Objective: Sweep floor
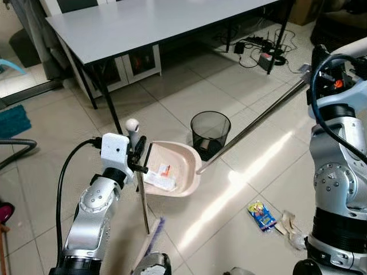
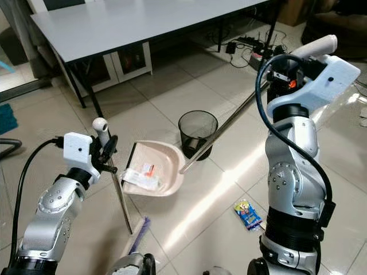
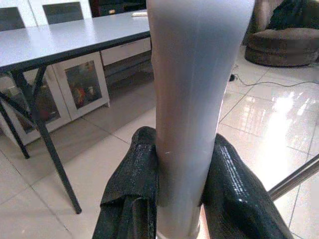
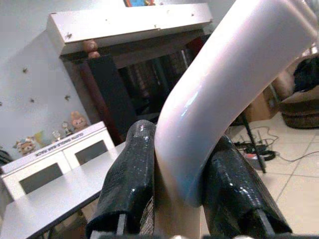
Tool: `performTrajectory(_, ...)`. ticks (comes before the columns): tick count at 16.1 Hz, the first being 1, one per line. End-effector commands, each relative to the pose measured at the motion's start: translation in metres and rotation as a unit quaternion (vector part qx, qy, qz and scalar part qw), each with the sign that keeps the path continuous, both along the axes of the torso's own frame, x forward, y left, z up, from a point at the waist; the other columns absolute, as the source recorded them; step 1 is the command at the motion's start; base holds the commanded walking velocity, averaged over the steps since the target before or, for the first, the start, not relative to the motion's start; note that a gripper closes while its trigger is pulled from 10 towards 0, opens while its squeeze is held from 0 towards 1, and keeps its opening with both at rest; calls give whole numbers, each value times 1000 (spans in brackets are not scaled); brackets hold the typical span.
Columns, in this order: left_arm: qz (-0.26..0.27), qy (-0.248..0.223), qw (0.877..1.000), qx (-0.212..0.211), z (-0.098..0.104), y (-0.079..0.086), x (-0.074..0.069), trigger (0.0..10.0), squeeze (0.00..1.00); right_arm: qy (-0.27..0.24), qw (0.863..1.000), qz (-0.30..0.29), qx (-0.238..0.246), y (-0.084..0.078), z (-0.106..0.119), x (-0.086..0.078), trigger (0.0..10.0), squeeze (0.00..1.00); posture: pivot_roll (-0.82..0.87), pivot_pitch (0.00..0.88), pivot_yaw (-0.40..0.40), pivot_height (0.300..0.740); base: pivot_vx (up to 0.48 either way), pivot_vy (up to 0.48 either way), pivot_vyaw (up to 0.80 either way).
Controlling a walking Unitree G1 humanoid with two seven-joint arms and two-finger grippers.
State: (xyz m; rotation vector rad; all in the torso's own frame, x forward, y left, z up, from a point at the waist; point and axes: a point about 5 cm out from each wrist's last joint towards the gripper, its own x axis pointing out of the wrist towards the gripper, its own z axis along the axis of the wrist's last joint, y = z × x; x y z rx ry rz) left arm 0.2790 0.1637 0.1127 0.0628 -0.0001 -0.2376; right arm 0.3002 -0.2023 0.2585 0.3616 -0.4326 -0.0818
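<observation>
The left arm rises from the seven o'clock corner of the head view, elbow bent, forearm angled up toward one o'clock, its white wrist block topping the silver links. The left gripper (image 1: 137,157) sits at about nine o'clock of centre, its black fingers (image 3: 130,189) clamped on either side of a pale upright handle (image 3: 192,99). The right arm stands tall along the three o'clock edge, wrist raised high near two o'clock. The right gripper (image 4: 182,174) pinches a curved white handle (image 4: 224,84) between both fingers (image 4: 127,174).
</observation>
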Motion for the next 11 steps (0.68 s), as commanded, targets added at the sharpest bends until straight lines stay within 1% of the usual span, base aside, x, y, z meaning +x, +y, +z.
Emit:
performTrajectory(1, -1, -37, 999, -3, 14, -2, 1, 10000, 0, -33, 999, -6, 14, -5, 13, 0, 10000, 0, -19, 79, 19, 740, 0, 0, 0)
performTrajectory(6, 0, -41, 999, -7, 16, -2, 0, 10000, 0, -39, 999, -17, 29, -9, 18, 6, 10000, 0, -15, 78, 14, 740, 0, 0, 0)
performTrajectory(8, 1, -45, 999, -10, 17, 0, 0, 10000, 0, -47, 995, -45, 71, -19, 15, 6, 10000, 0, -13, 73, 17, 740, 0, 0, 0)
performTrajectory(10, 1, -43, 999, -8, 17, 0, 0, 10000, 0, -49, 994, -54, 83, -22, 13, 4, 10000, 0, -13, 74, 25, 740, 0, 0, 0)
performTrajectory(11, 0, -42, 999, -8, 17, 1, 0, 10000, 0, -52, 994, -59, 81, -24, 13, 4, 10000, 0, -12, 74, 28, 740, 0, 0, 0)
